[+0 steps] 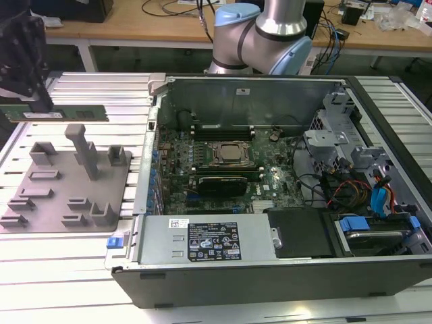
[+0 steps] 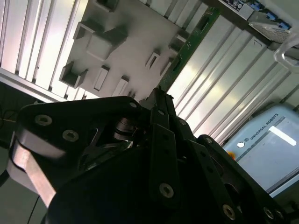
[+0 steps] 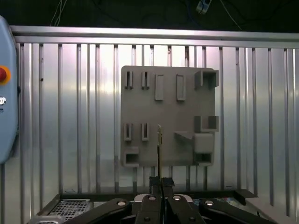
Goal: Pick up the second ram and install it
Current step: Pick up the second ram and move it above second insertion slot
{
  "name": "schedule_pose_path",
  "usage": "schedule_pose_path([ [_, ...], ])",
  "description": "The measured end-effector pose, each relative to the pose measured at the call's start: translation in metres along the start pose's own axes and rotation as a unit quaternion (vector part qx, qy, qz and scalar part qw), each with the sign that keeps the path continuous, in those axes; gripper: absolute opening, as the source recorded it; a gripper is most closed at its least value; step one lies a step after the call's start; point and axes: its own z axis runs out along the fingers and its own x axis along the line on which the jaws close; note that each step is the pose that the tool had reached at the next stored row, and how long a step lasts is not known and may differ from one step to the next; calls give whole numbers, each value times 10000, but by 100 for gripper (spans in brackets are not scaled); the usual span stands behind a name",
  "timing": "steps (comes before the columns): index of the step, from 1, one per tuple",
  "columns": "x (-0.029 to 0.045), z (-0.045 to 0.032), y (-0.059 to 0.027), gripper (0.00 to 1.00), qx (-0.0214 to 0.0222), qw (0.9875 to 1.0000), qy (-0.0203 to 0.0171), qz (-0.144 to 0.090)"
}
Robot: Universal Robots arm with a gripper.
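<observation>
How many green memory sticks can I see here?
1: the second ram, gripped by the hand above the grey tray. Others may sit hidden inside the computer.

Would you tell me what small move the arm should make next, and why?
Probably carry the memory stick sideways toward the open computer case on the exterior view's right. The pincer is shut on the stick and holds it clear above the grey tray, far from the motherboard.

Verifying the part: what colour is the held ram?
The ram is green; clearest in the exterior view.
</observation>
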Motion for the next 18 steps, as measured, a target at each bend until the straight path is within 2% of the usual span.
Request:
schedule_pose_path([
  [2,-1,-3,-124,9,0,10000,0,1],
  [12,-4,-15,-554,9,0,10000,0,1],
  [14,-4,-18,-695,9,0,10000,0,1],
  [18,-5,-22,-848,9,0,10000,0,0],
])
